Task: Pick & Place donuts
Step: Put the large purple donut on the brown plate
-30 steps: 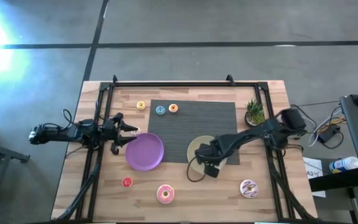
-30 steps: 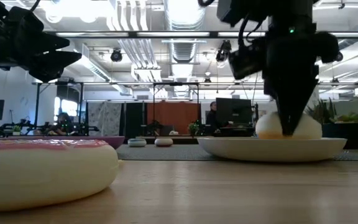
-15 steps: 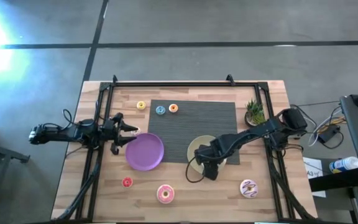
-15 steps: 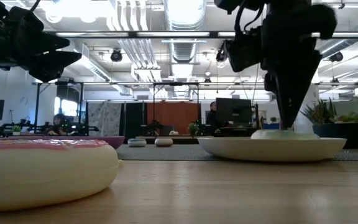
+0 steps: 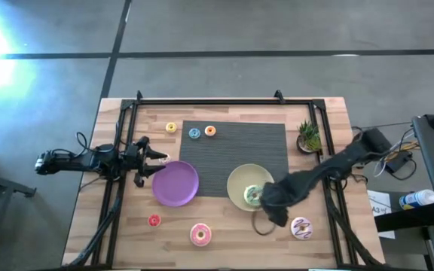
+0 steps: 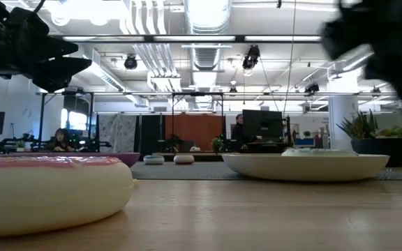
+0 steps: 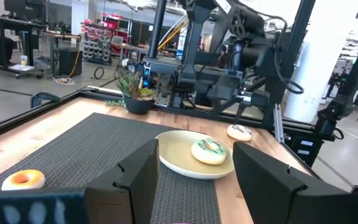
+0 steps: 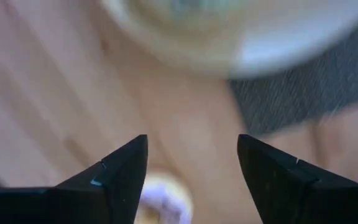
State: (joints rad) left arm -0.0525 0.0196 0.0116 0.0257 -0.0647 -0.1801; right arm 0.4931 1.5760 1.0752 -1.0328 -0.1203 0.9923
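Note:
A green-iced donut (image 5: 253, 196) lies flat on the pale-yellow plate (image 5: 236, 181); the left wrist view shows the donut (image 7: 209, 151) too. My right gripper (image 5: 277, 207) hangs open above the table between that plate and the white donut (image 5: 301, 227), its fingers (image 8: 126, 171) apart and holding nothing. The pink donut (image 5: 200, 234) and a tiny red one (image 5: 154, 220) lie near the front edge. Tiny yellow (image 5: 171, 127), blue (image 5: 194, 133) and orange (image 5: 210, 131) donuts lie at the back. My left gripper (image 5: 157, 160) waits open beside the purple plate (image 5: 175, 183).
A dark ribbed mat (image 5: 232, 147) covers the table's middle under part of the pale-yellow plate. A small potted plant (image 5: 307, 135) stands at the back right. Black frame rails (image 5: 119, 188) run along the table's left, right and far sides.
My right gripper has opened and let go of the green donut, which stood on edge on the pale-yellow plate and now lies flat there. The gripper has then risen and gone toward the table's right and near edges, toward the white donut.

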